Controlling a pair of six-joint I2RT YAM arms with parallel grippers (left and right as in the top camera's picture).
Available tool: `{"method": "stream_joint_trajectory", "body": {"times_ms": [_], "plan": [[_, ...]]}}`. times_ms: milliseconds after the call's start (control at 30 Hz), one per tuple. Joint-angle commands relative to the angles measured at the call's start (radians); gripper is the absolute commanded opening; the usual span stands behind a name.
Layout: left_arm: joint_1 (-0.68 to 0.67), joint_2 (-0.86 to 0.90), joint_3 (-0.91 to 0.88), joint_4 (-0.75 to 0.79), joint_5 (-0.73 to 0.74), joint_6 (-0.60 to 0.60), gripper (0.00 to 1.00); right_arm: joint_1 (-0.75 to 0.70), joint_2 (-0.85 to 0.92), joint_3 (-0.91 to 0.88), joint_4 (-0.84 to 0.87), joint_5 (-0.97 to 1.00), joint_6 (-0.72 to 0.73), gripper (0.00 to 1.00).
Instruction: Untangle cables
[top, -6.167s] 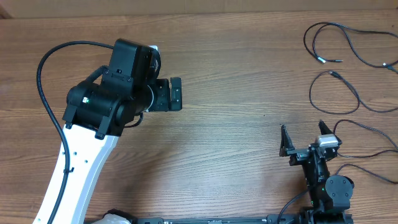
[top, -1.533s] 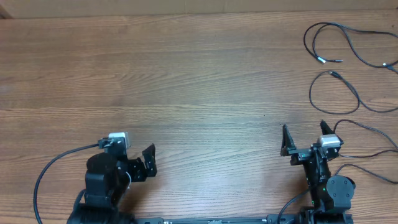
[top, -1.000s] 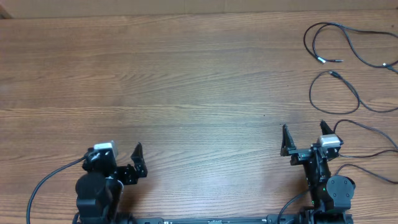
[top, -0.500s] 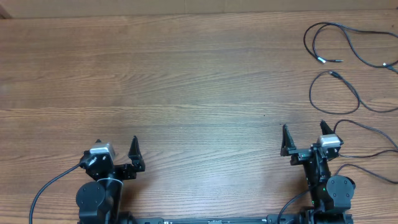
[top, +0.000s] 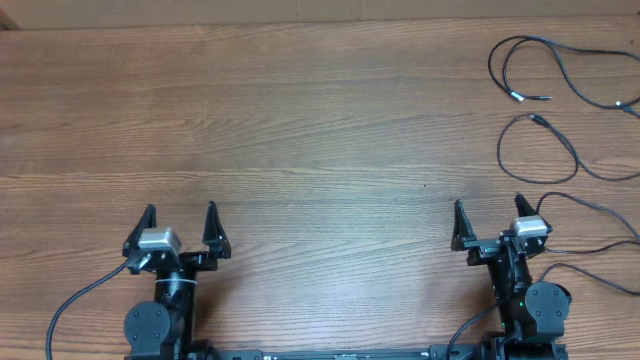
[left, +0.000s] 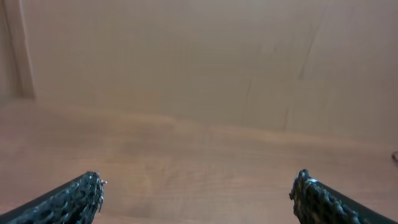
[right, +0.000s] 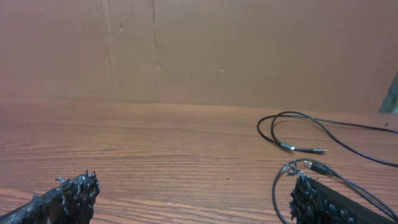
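Left tool retreated, released like right tool; thin black cables loop on woodgrain table.

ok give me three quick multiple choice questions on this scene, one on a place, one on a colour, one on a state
1. Seen from overhead, where on the table do the cables lie?
A. right side
B. left side
C. centre

2. What colour are the cables?
A. white
B. black
C. red

3. How is the left pincer?
A. shut on a cable
B. shut, empty
C. open, empty

Answers:
1 A: every cable lies toward the right edge, ahead of and beside the right pincer.
2 B: all the cords are black, with small pale tips.
3 C: its jaws stand wide apart, with only bare wood between them.
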Motion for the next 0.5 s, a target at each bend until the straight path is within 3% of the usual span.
{"method": "stream_joint_trajectory", "body": {"times_ms": [0,167,467], "plan": [[0.003,-0.010,-0.062,0.076,0.001,0.014,0.99,-0.003,-0.012,-0.010,0.005,-0.005,-0.004,1.00],[0.002,-0.010,-0.113,0.172,0.000,0.007,1.00,-0.003,-0.012,-0.010,0.005,-0.005,-0.004,1.00],[-0.055,-0.010,-0.113,0.164,-0.090,0.019,1.00,-0.003,-0.012,-0.010,0.005,-0.005,-0.004,1.00]]}}
